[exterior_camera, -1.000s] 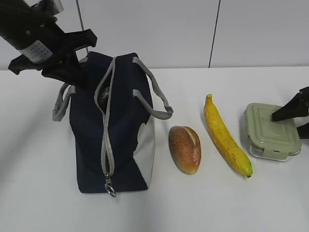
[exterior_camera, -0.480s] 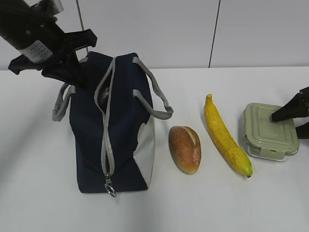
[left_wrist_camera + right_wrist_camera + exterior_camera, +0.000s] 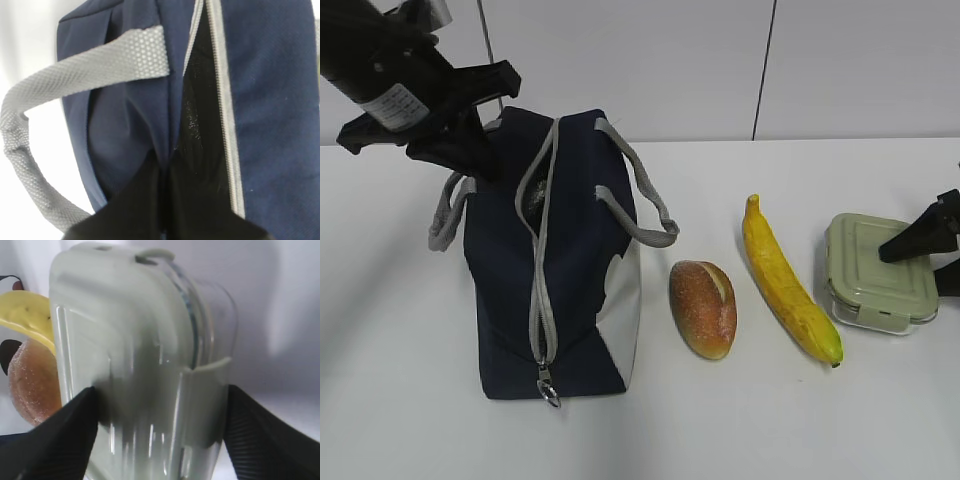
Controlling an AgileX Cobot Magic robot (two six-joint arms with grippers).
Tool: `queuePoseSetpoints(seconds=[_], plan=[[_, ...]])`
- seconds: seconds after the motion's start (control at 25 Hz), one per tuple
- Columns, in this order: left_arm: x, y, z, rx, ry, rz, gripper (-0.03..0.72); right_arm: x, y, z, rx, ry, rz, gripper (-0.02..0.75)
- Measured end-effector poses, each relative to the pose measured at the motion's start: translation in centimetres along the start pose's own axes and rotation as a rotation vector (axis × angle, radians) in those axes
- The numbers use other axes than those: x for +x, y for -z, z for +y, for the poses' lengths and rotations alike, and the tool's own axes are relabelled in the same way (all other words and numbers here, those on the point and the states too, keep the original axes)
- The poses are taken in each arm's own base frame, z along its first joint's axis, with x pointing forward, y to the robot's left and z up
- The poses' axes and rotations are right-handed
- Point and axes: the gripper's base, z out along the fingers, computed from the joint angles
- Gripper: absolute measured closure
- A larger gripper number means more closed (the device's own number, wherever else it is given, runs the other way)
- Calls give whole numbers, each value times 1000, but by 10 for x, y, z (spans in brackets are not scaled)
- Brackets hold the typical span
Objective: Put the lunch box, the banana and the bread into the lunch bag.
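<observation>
On the white bench (image 3: 800, 420), nothing is packed: left hand (image 3: 162, 172) pinches the lunch bag (image 3: 560, 300) rim at 10 o'clock; right hand (image 3: 160, 435), fingers spread, straddles the lunch box (image 3: 876, 270) at 3 o'clock; bread (image 3: 703, 307), banana (image 3: 787, 280) wait between.

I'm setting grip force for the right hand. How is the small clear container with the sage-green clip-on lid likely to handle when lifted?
The small clear container with the sage-green clip-on lid looks rigid, so it probably won't deform. Its glossy walls may be slippery against the right hand, whose fingers straddle it. The flat base suggests it won't roll.
</observation>
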Motion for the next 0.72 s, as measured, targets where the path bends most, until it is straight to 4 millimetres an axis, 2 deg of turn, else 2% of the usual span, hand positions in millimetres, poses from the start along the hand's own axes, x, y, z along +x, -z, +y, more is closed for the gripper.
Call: queuePoseSetpoints(seconds=[0.32, 0.52, 0.72], plan=[[0, 0, 0, -1, -1, 1, 690, -2, -1, 3, -50, -22, -20, 342], [0, 0, 0, -1, -1, 1, 690, -8, -2, 3, -76, -53, -78, 351], [0, 0, 0, -1, -1, 1, 690, -22, 0, 11, -178, -137, -227, 353]])
